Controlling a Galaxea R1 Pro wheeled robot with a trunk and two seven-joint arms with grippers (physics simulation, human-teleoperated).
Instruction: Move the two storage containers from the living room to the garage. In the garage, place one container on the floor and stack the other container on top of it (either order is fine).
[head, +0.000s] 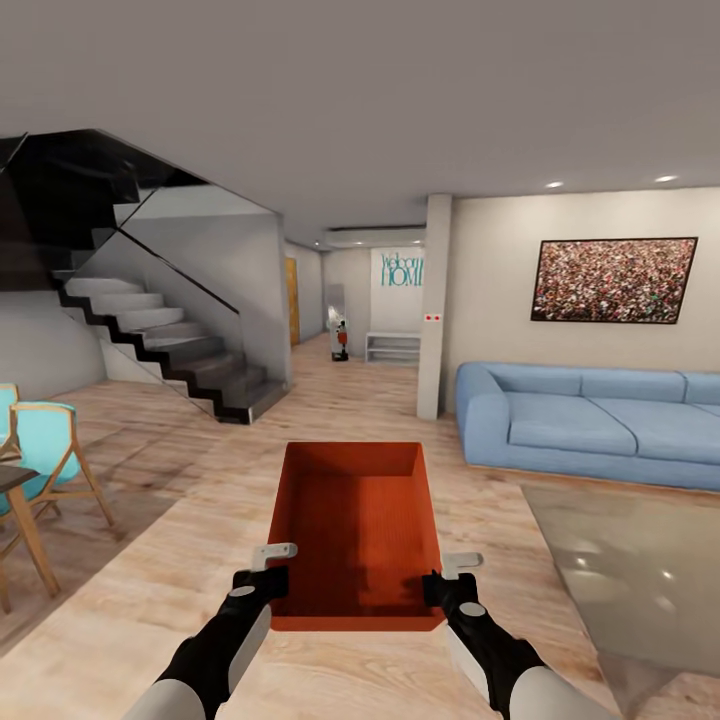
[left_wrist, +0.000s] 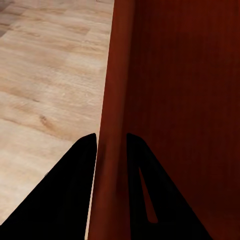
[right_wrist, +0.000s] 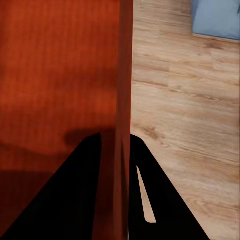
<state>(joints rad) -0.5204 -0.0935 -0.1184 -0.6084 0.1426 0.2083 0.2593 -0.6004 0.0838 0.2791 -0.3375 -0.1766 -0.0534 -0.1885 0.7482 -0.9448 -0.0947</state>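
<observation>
A red-orange open-top storage container (head: 358, 530) hangs in front of me above the light wood-plank floor, held by both arms, and it is empty inside. My left gripper (head: 268, 580) is shut on the container's left wall (left_wrist: 112, 125), one finger inside and one outside. On the opposite side my right gripper (head: 442, 585) is shut on the right wall (right_wrist: 123, 100) in the same way. The container sits level.
A blue sofa (head: 590, 420) stands at the right with a glass table (head: 630, 570) before it. A pillar (head: 433, 310) and a hallway lie ahead. Stairs (head: 160, 345) rise at the left. Turquoise chairs (head: 45, 450) and a table edge stand at far left.
</observation>
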